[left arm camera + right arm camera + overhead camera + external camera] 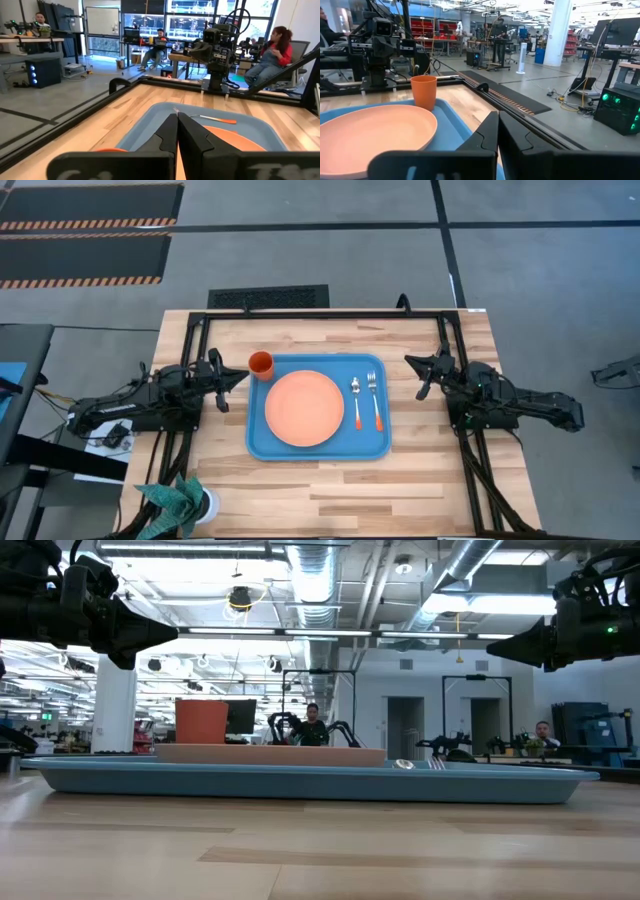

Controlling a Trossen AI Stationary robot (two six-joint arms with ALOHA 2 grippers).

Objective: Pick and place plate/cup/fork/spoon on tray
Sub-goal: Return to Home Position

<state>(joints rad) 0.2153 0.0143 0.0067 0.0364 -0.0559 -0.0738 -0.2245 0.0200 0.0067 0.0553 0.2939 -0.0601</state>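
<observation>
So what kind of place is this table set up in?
Probably a robotics lab or open workshop floor. There are exposed ceiling ducts overhead, other robot arms on benches in the background, and a person seated at a desk among monitors and equipment.

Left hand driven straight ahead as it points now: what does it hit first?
Probably nothing on the tray: the left hand sits higher than the cup and plate, so it would likely reach the right hand first.
</observation>
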